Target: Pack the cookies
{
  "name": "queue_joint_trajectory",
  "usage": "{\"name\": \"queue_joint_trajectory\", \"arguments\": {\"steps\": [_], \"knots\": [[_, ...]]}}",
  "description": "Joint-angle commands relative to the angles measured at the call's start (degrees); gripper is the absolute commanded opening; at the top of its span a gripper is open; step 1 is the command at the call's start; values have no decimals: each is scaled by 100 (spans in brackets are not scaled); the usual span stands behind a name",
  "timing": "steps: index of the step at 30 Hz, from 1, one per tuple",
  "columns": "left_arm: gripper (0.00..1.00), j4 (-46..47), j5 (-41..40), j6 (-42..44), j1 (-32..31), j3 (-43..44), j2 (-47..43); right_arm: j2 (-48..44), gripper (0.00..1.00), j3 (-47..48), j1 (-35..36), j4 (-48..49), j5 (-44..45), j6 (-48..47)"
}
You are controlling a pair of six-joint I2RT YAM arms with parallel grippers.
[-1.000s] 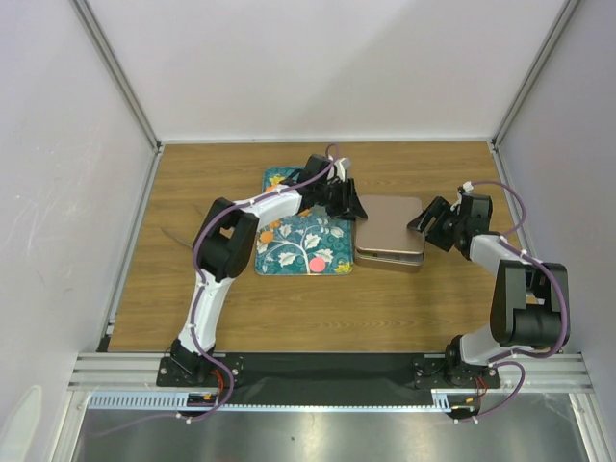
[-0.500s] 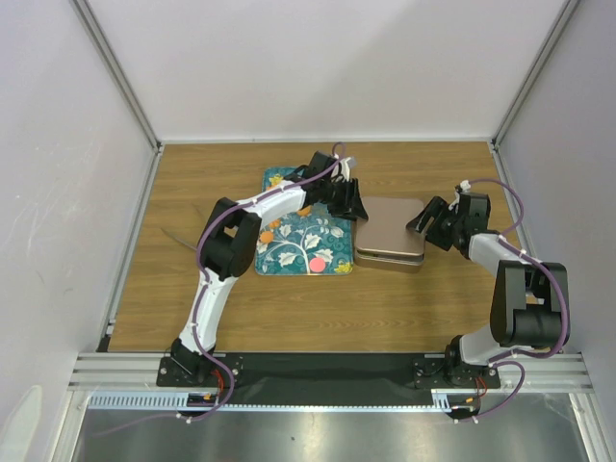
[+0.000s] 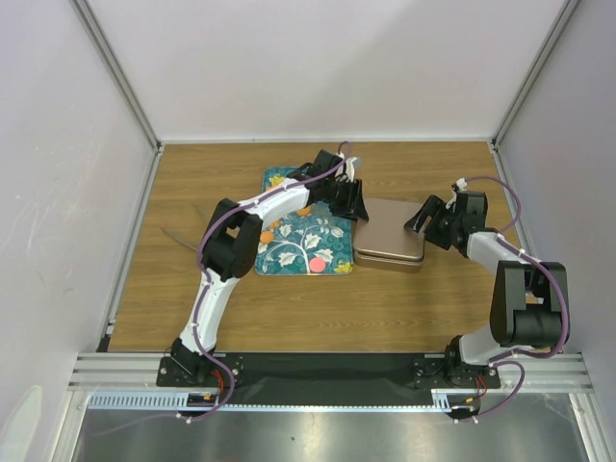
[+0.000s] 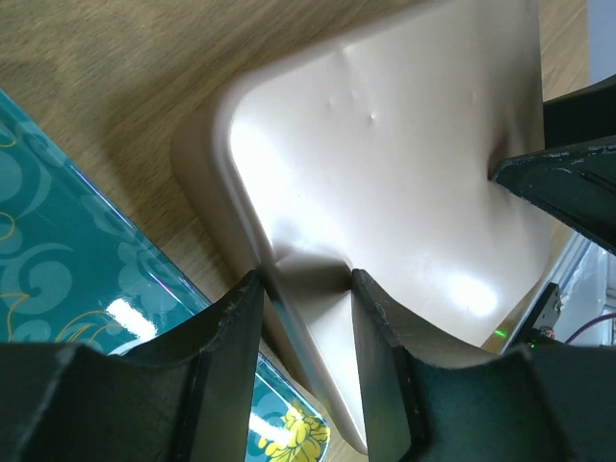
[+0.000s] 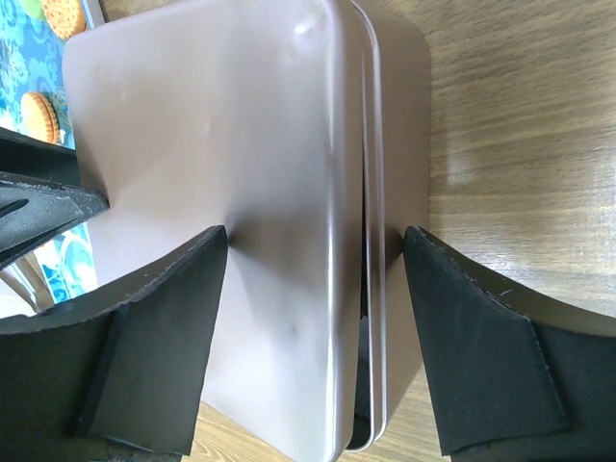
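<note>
The cookies lie on a teal flowered tray (image 3: pixel 272 174): a pink one (image 3: pixel 317 263) near its front edge and orange ones (image 3: pixel 267 236) further left. Two orange cookies (image 5: pixel 40 115) also show in the right wrist view. A rose-gold tin (image 3: pixel 390 234) stands to the right of the tray. My left gripper (image 3: pixel 357 206) is part open round the lid's (image 4: pixel 385 144) left rim, which sits between its fingers (image 4: pixel 231 356). My right gripper (image 5: pixel 316 236) stands open round the tin's right end, one finger over the lid (image 5: pixel 212 144), one beside the base (image 5: pixel 399 96). The lid sits slightly off the base there.
The tray's (image 4: pixel 58 279) edge lies close beside the tin. White walls with metal posts enclose the wooden table (image 3: pixel 318 308) on three sides. Both arm bases stand on the black strip (image 3: pixel 327 371) at the near edge.
My left gripper has shifted a little to the right and away, with the lid's edge in it. The right gripper's jaws have widened slightly.
</note>
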Motion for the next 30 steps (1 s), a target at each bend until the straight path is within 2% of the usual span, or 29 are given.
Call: {"name": "queue_joint_trajectory", "arguments": {"steps": [1,13,30], "knots": [[45,-371,-154,418,-272,144,76,-17,79,281,173,183,-334,-11],[45,-591,-444,427,-474,276,-91,-9,81,308,191,183,-387,6],[44,-538,-594,313,-668,-85,-451,-17,83,299,191,209,-457,68]]}}
